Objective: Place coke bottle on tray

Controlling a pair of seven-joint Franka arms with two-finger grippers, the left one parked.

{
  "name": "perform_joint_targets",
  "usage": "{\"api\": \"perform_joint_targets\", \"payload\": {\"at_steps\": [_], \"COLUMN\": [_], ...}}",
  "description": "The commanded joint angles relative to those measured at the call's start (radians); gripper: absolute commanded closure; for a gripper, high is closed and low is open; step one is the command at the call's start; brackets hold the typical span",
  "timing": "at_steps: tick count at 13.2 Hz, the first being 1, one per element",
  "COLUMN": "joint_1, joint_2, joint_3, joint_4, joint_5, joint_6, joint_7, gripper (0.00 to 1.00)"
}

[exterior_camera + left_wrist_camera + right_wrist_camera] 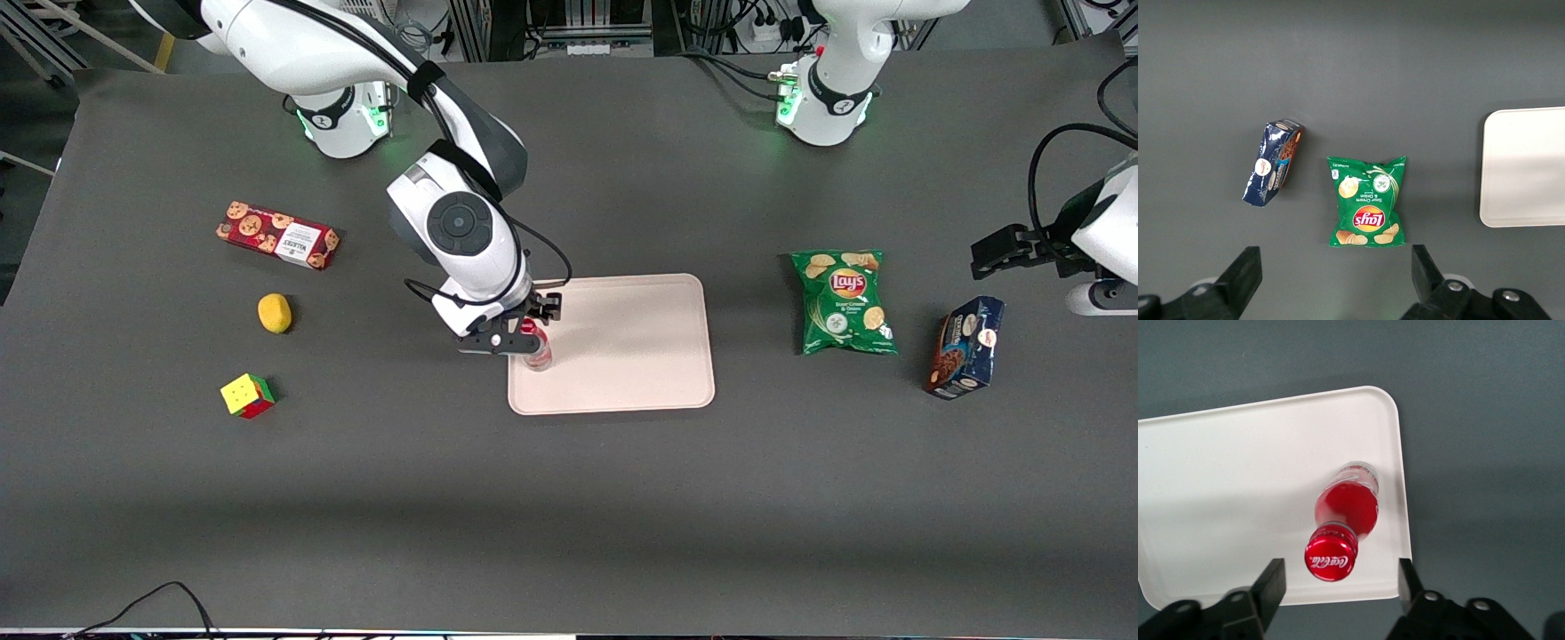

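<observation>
The bench (pixel 569 498) is covered in a dark grey matte sheet that runs wide across the front view, with a soft band of shadow along its edge nearest the front camera. At the edge farthest from that camera stand the white arm bases with green lights, and past them are racks, cables and power strips on the room's floor.

The tray (pixel 640 356) lies flat near the middle of the bench. The coke bottle (pixel 536 347) stands upright on the tray, just inside the rim at the working arm's end, about midway along that edge; in the right wrist view its red cap (pixel 1331 553) with white script faces up and the clear base rests on the tray (pixel 1238 487).

The end effector (pixel 524 331) hangs directly over the bottle. Its 2 fingers (pixel 1271 583) are spread wide, one on each side of the cap with clear gaps, touching nothing.

Toward the working arm's end lie a red cookie box (pixel 277 236), a yellow lemon (pixel 275 313) and a puzzle cube (pixel 247 396), well apart from the tray. Toward the parked arm's end lie a green chips bag (pixel 843 302) and a dark blue box (pixel 965 347)
</observation>
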Motion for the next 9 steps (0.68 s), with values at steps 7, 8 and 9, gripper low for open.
{"api": "perform_joint_targets", "payload": {"at_steps": [7, 8, 9], "joint_1": [-0.146, -0.172, -0.198], "joint_2": [-0.213, -0.237, -0.261], "joint_3": [-0.001, -0.001, -0.007], "joint_4": [0.013, 0.013, 0.012], "joint_5": [-0.006, -0.007, -0.007], "joint_6": [-0.057, -0.058, -0.078], "joint_7": [0.033, 0.001, -0.058], "gripper": [0.0, 0.0, 0.0]}}
